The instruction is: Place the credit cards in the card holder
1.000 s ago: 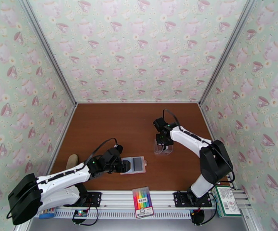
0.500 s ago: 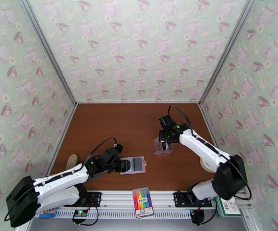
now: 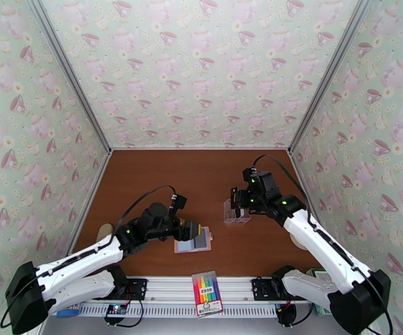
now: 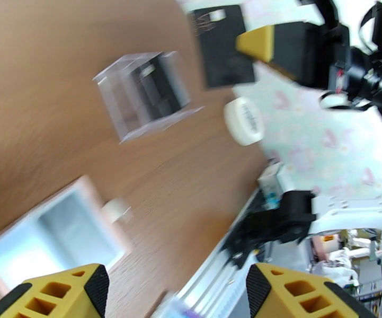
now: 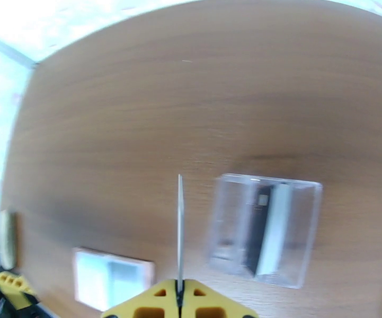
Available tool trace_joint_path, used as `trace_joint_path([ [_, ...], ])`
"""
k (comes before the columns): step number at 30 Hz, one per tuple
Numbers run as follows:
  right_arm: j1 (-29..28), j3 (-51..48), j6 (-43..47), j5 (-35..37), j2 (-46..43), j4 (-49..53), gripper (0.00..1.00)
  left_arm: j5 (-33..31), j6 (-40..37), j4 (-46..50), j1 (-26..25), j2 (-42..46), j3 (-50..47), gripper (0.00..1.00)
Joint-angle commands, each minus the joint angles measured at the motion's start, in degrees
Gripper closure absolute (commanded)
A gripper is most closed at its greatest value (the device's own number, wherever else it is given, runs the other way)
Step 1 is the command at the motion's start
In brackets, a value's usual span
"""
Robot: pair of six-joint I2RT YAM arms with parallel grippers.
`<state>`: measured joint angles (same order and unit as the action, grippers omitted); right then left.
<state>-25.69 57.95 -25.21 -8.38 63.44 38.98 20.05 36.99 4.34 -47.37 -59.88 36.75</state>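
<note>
One black credit card (image 5: 179, 223) stands edge-on at lower centre of the right wrist view, pinched between the closed fingertips of the right gripper (image 5: 180, 287), above the table (image 5: 138, 112) and clear of it. More dark cards (image 5: 258, 229) stand inside the clear plastic box (image 5: 265, 237) just to its right. The pink card holder (image 3: 193, 243) lies open and flat at lower centre of the overhead view, blue-grey inside up. The left gripper (image 4: 175, 292) hangs over it with its jaws spread wide and nothing between them. A white tape roll (image 4: 243, 120) lies to the right of the box and nearer the front.
</note>
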Motion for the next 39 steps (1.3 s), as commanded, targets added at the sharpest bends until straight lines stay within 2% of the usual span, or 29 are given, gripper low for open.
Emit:
trace_joint_path([
  [1,0.64,-0.5,-0.5,-8.92,-2.25,-3.29,1.0,6.07,-1.09,-4.97,1.63,-2.82,3.13,0.25],
  [6,1.17,-0.97,-2.96,-16.66,-3.53,-5.21,1.0,12.64,0.91,-9.75,4.07,-6.56,6.22,0.25],
  [11,1.26,-2.36,-5.65,-22.78,-4.86,-9.07,1.0,15.74,1.5,-11.97,4.18,-9.56,8.84,0.24],
  [14,1.27,-2.65,-6.89,-26.2,-4.91,-10.58,1.0,15.49,1.59,-11.58,4.29,-10.69,9.86,0.27],
  [19,1.26,-3.51,-8.41,-28.96,-5.08,-12.47,1.0,15.58,3.04,-12.06,4.22,-12.97,11.41,0.46],
  [29,1.26,-5.78,-9.94,-32.27,-5.26,-15.56,1.0,15.39,4.03,-13.04,3.73,-15.23,12.63,0.49],
  [36,1.26,-5.66,-9.86,-31.88,-4.95,-15.27,1.0,15.24,4.95,-13.38,3.12,-16.18,13.49,0.59],
  [39,1.26,-5.66,-9.71,-31.51,-4.82,-15.01,1.0,14.02,4.34,-11.29,2.77,-16.02,14.08,0.6],
])
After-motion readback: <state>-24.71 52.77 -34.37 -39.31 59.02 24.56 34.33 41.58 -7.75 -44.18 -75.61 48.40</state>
